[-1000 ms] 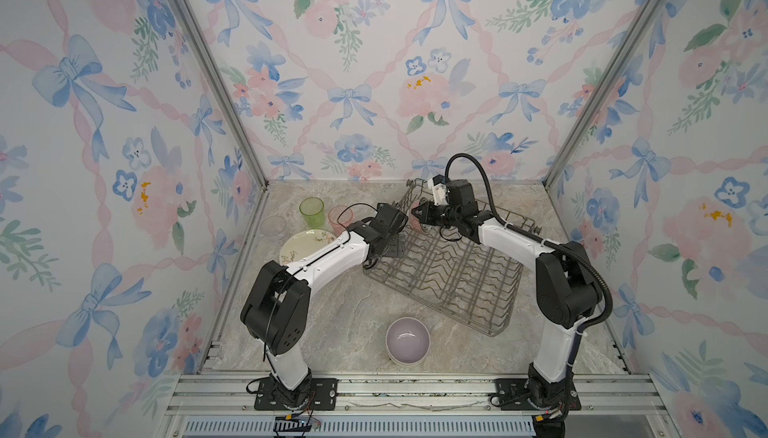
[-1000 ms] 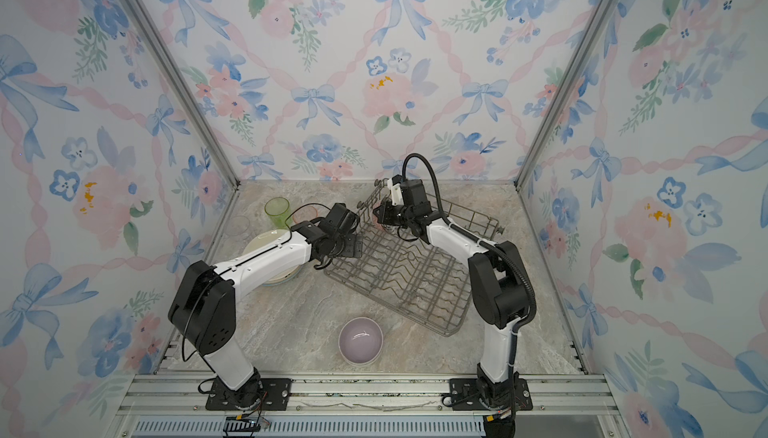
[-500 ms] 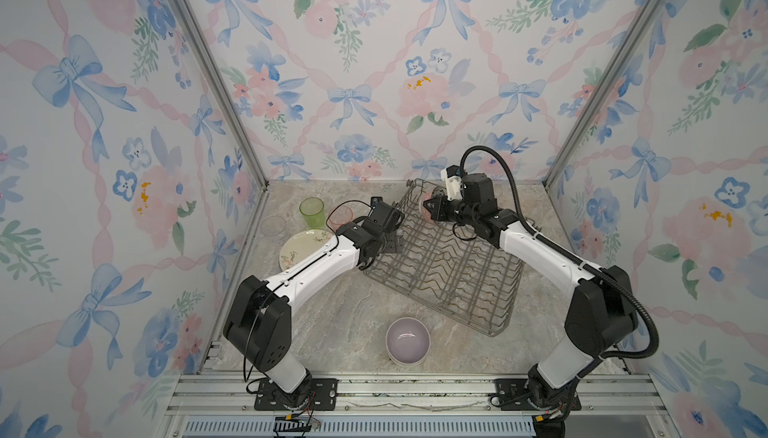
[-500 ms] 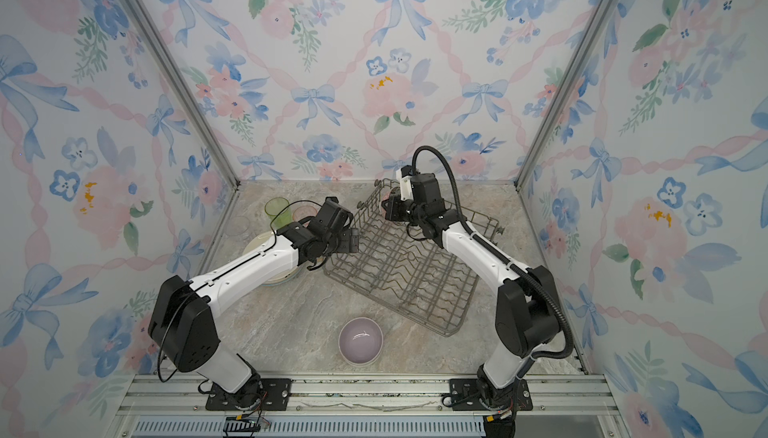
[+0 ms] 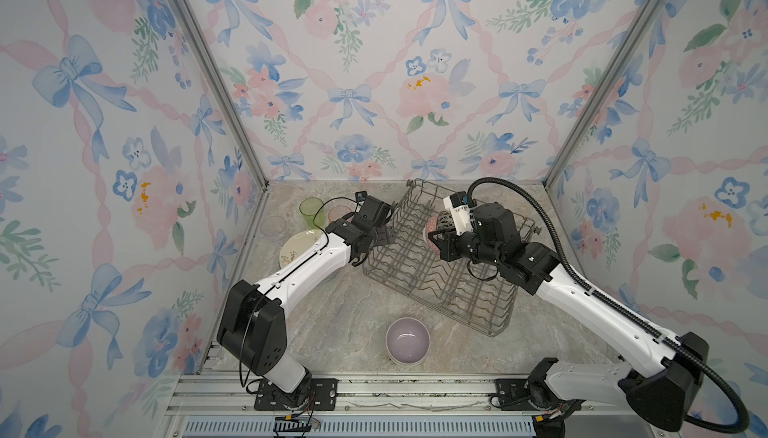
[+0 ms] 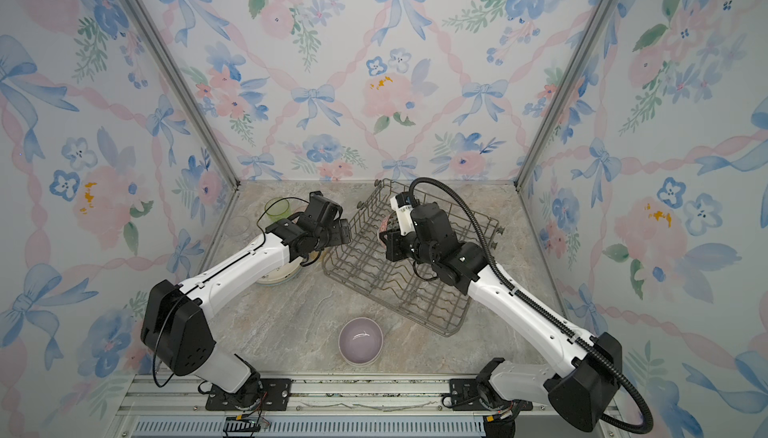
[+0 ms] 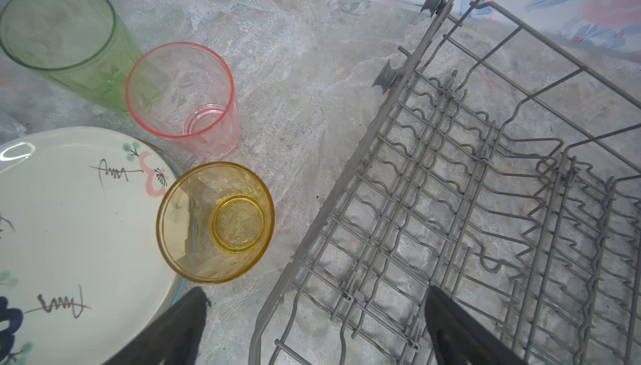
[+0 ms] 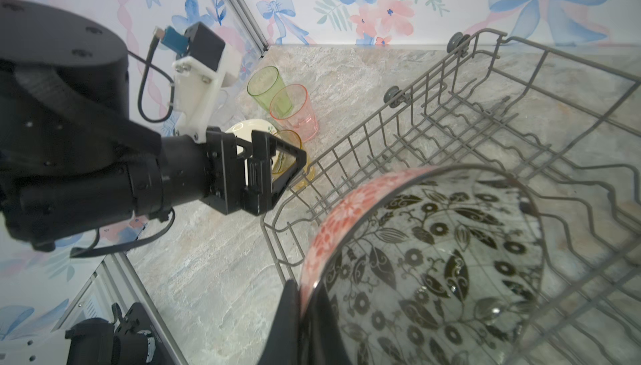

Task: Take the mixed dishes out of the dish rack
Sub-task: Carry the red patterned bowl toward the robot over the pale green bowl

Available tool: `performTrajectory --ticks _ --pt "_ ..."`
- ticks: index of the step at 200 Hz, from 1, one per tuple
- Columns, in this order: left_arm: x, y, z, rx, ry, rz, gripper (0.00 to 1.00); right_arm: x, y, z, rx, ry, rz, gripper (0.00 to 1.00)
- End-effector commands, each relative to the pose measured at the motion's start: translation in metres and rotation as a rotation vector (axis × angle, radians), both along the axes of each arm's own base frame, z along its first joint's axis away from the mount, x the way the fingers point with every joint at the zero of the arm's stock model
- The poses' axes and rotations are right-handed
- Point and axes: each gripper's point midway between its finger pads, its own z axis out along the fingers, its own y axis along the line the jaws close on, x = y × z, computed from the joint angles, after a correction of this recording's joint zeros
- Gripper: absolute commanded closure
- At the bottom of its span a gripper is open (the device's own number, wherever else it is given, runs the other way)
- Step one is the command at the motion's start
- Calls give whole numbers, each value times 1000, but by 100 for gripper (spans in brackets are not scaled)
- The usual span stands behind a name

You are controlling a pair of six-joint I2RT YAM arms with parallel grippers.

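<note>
- Dish rack [image 5: 449, 290] sits askew on the marbled tabletop [image 5: 332, 323].
- Above it, the right tool [image 8: 301, 314] pinches the rim of a floral bowl [image 8: 416, 259].
- At the rack's left rim, the left tool [image 7: 315, 297] hovers with its fingers spread wide.
- Just beside stand an amber tumbler [image 7: 215, 221], a pink tumbler [image 7: 184, 103], a green tumbler [image 7: 66, 34] and a cream floral plate [image 7: 69, 224].
- A lilac bowl [image 5: 407, 340] sits near the front.

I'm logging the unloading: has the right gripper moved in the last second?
Yes. Judged against the dish rack, the right gripper, shut on the patterned bowl, has shifted rightward and nearer the front, away from the rack's far left corner.
</note>
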Motion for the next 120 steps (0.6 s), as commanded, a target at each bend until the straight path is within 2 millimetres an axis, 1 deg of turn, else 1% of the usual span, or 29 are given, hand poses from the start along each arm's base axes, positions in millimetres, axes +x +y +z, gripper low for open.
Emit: performTrajectory --ticks 1,23,42,66,120 --pt "5 0 15 -40 -22 18 2 -24 -8 -4 -74 -16 10 100" --pt "8 1 18 -42 -28 23 2 -51 -4 -10 -91 1 64 100" --pt "9 2 15 -33 -23 22 2 -74 3 -16 -121 1 123 100" --pt "8 4 13 -27 -18 27 2 -102 13 -30 -178 18 195 100" --pt "3 12 5 -16 -6 52 2 -152 34 -58 -305 47 335 100"
